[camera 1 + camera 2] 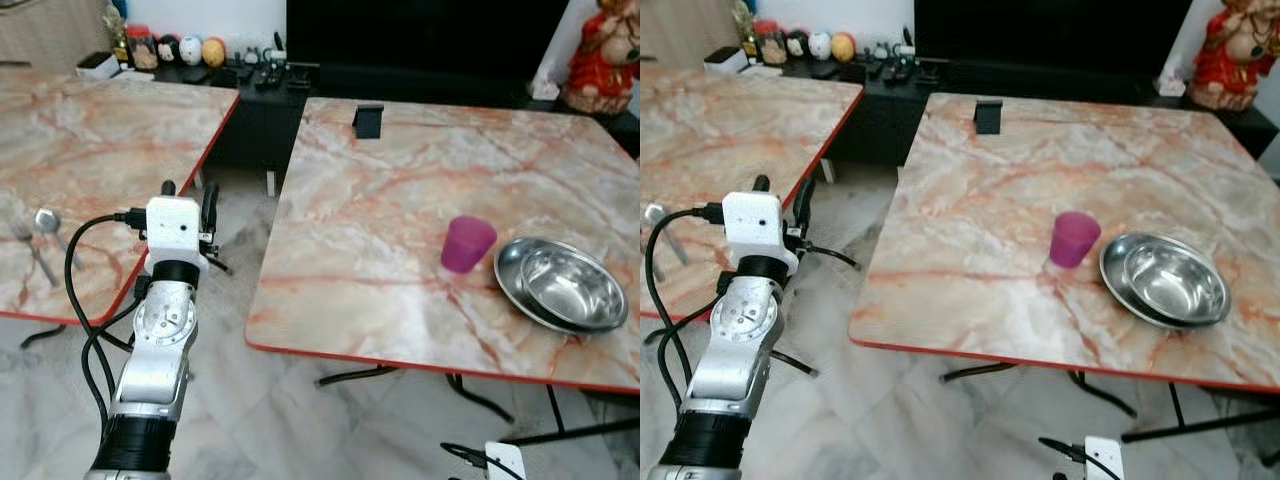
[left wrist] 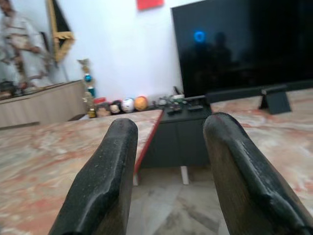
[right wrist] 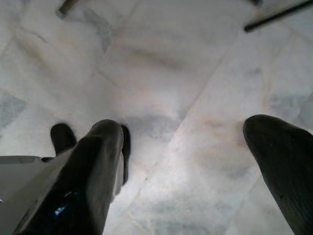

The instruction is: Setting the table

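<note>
A purple cup [image 1: 467, 244] stands upright on the right marble table [image 1: 380, 230], close to a steel bowl [image 1: 570, 283] that sits in a steel plate [image 1: 512, 283]. A spoon [image 1: 45, 220] and a fork [image 1: 24, 236] lie on the left marble table [image 1: 100, 140] near its front edge. My left gripper [image 1: 188, 196] is raised in the gap between the two tables, open and empty; its fingers [image 2: 105, 186] point toward the TV wall. My right gripper [image 3: 183, 127] hangs low over the floor, open, with nothing between its fingers [image 3: 98, 161].
A black stand [image 1: 368, 120] sits at the far edge of the right table. Behind are a dark TV [image 1: 420, 35], a low console with trinkets [image 1: 190, 50] and a red statue [image 1: 603, 50]. A blurred statue [image 2: 17, 39] stands far off. Folding table legs [image 1: 350, 377] cross the marble floor.
</note>
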Controlling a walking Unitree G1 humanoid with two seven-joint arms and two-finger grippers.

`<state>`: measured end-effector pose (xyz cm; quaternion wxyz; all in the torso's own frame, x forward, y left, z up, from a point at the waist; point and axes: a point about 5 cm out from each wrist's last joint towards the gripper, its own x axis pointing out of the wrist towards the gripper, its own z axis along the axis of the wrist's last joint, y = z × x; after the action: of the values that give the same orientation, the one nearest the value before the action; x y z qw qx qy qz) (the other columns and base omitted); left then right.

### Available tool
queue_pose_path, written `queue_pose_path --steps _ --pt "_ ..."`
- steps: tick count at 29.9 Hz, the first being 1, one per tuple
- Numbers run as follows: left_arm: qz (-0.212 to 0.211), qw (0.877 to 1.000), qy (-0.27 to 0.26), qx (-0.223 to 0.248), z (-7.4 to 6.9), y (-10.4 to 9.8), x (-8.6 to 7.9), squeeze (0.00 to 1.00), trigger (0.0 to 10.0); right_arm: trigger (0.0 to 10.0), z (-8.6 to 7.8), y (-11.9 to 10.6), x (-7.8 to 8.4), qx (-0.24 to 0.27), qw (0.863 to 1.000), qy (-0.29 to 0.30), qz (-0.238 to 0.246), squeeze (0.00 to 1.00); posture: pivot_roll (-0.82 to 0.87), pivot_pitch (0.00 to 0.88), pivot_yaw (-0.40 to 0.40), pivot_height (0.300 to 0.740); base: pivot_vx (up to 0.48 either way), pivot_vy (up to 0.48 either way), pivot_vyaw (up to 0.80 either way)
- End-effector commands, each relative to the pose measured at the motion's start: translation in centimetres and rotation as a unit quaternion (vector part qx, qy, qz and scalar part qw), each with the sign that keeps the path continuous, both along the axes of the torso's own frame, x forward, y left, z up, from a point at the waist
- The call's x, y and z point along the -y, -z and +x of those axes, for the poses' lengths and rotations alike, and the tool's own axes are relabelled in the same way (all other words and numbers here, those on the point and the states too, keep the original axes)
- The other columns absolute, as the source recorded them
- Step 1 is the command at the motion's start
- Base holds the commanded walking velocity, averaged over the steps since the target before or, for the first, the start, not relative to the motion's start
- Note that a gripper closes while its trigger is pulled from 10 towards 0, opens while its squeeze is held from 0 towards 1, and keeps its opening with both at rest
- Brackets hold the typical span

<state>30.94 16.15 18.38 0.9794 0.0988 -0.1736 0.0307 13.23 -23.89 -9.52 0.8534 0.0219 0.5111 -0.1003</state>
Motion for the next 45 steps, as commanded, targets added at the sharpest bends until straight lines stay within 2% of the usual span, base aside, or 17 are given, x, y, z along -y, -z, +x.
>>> queue_pose_path --steps 1,45 --pt "0.006 1.0 0.002 0.005 0.01 -0.38 0.09 0.0 10.0 10.0 0.04 -0.01 -0.03 0.002 1.0 0.001 0.001 0.0 0.08 0.0 -0.033 0.74 0.0 0.33 0.0" --pt "0.008 1.0 -0.005 0.005 -0.01 -0.55 -0.23 0.0 10.0 10.0 0.11 -0.02 -0.1 0.003 1.0 -0.003 0.003 0.0 0.08 0.0 -0.033 0.74 0.0 0.33 0.0"
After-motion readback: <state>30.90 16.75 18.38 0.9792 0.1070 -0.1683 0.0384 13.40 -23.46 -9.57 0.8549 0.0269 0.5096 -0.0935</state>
